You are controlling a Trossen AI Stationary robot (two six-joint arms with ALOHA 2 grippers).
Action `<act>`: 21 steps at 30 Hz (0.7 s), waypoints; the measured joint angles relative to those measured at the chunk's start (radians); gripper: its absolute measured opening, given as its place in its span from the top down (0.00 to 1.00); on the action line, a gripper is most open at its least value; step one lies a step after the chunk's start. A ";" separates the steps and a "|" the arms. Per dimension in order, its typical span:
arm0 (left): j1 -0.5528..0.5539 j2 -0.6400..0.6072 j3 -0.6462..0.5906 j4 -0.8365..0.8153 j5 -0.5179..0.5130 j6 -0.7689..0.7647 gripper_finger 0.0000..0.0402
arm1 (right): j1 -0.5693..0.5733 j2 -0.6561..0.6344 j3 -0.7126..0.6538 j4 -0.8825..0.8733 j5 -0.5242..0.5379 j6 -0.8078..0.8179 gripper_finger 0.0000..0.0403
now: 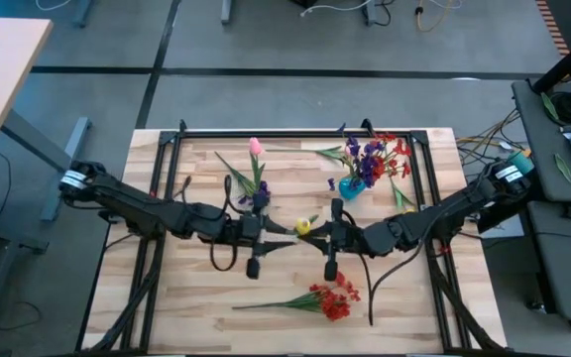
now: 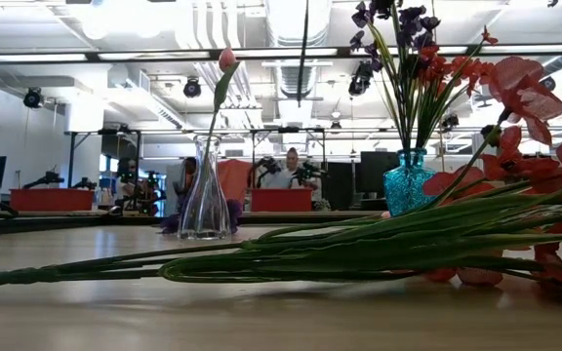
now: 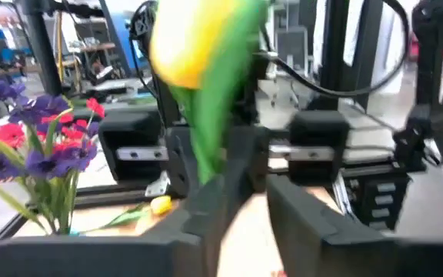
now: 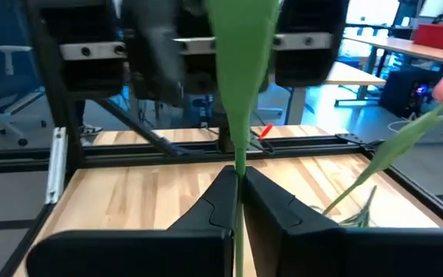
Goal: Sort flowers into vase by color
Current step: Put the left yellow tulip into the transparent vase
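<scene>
A yellow tulip (image 1: pixel 303 226) is in the air at the table's middle, between my two grippers. My right gripper (image 1: pixel 319 232) is shut on its green stem (image 4: pixel 238 165). My left gripper (image 3: pixel 246 201) faces it from the left and is open. The stem (image 3: pixel 206 146) passes close to one of its fingers (image 3: pixel 206 204), and I cannot tell whether they touch. The bud (image 3: pixel 194 46) is above the left fingers. A clear vase (image 2: pixel 205 200) holds a pink tulip (image 1: pixel 255 147). A blue vase (image 1: pixel 353 184) holds purple and red sprays (image 2: pixel 413 49). My right gripper pinches the yellow tulip's thin green stem (image 4: pixel 238 171) between its two fingertips. The fingers come level from the table's right. The stem rises from the fingers and widens into a leaf (image 4: pixel 241 46). The tulip is lifted clear of the table.
A red flower spray (image 1: pixel 331 298) lies on the table near the front edge, its stems (image 2: pixel 291 255) pointing left. Another yellow bud (image 3: pixel 161 204) lies on the wood at the right. A black frame (image 1: pixel 295 132) runs along the table's edges.
</scene>
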 joint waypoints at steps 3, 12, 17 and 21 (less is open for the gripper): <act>0.000 -0.080 0.001 -0.154 0.000 -0.011 0.68 | -0.042 -0.001 0.001 -0.002 -0.058 0.001 0.98; -0.022 -0.295 -0.170 -0.341 -0.175 -0.155 0.55 | -0.264 0.000 0.001 0.034 -0.423 0.042 0.98; -0.047 -0.419 -0.308 -0.308 -0.240 -0.235 0.55 | -0.297 0.000 0.001 0.145 -0.440 -0.009 0.98; -0.063 -0.492 -0.368 -0.298 -0.261 -0.267 0.55 | -0.321 0.021 0.002 0.250 -0.445 -0.051 0.98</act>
